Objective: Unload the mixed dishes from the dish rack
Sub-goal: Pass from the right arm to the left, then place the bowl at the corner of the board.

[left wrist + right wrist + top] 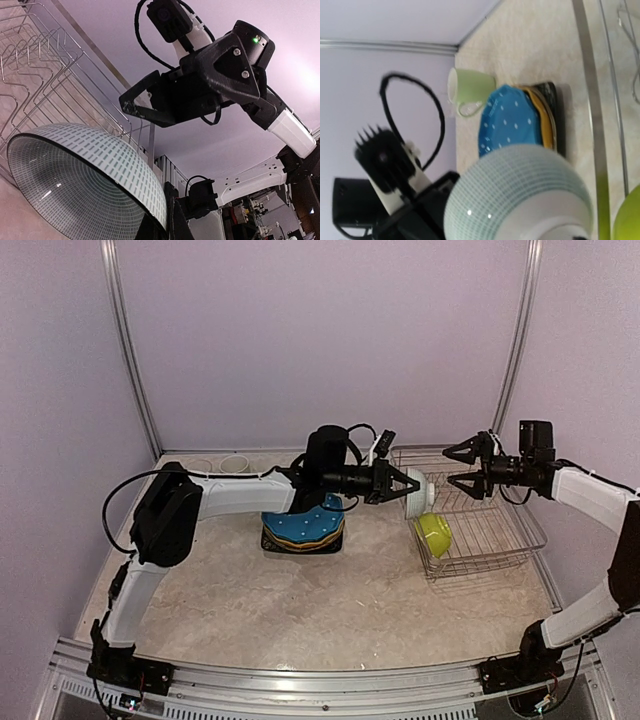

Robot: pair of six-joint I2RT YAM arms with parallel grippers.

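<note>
My left gripper point(410, 485) is shut on the rim of a white bowl point(419, 496) with fine green dashes, holding it on edge just above the left end of the dish rack point(500, 540). The left wrist view has the bowl point(85, 180) filling the lower left, with my fingers point(182, 220) pinching its rim. My right gripper point(463, 467) stands open just right of the bowl, not touching it, and shows again overhead point(137, 107). A lime bowl point(433, 533) lies on its side in the rack. From the right wrist the white bowl point(520, 195) is close below.
A stack of plates lies on the table left of the rack: blue white-dotted plate point(510, 120) on top, orange plate point(543, 117) and black square plate point(558, 112) under it. A pale green mug point(470, 87) stands behind the stack. Two clear glasses point(218, 464) stand at the back left.
</note>
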